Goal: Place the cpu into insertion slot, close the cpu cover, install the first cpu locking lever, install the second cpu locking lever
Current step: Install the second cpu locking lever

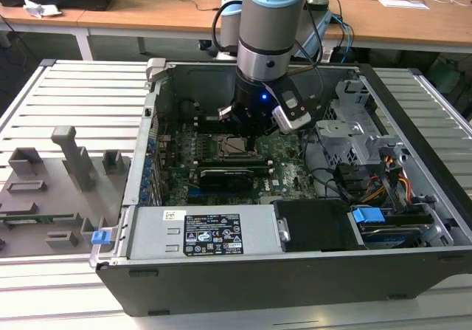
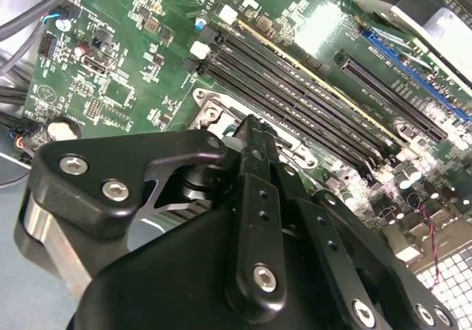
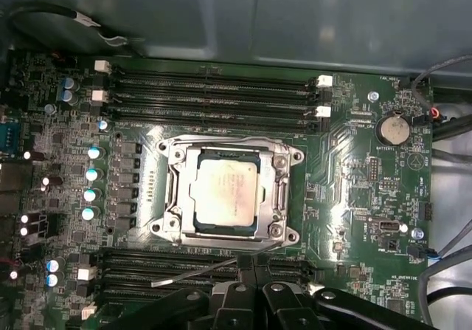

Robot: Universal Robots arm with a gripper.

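Wooden desks are seen behind a slatted grey metal table point(image 1: 81, 94), on which one open computer case point(image 1: 295, 271) lies on its side with one green motherboard point(image 1: 284, 156) exposed inside. One robot arm point(image 1: 273, 27) reaches down into the case, and its gripper point(image 3: 247, 267) is held low over the motherboard, just beside the socket edge. In the first wrist view the fingers point(image 3: 256, 265) are seen pressed together with no gap between them, and nothing is gripped; in the second wrist view the closed fingertips point(image 2: 254, 134) are shown close to the socket's corner. One cpu point(image 3: 225, 190) is seated in the socket at the middle of the motherboard, lying flat with its silver top facing up; being square, no long axis can be made out. One cpu cover point(image 3: 225, 153) is folded down flat around the cpu, framing it on all sides. One thin metal lever point(image 3: 195, 273) is seen lying slantwise between the socket and the gripper, its long axis running roughly along the nearest socket edge. Memory slots point(image 3: 214, 94) run in rows on two opposite sides of the socket, their long axes parallel to that same edge. One round coin battery point(image 3: 392, 131) sits well apart from the socket.
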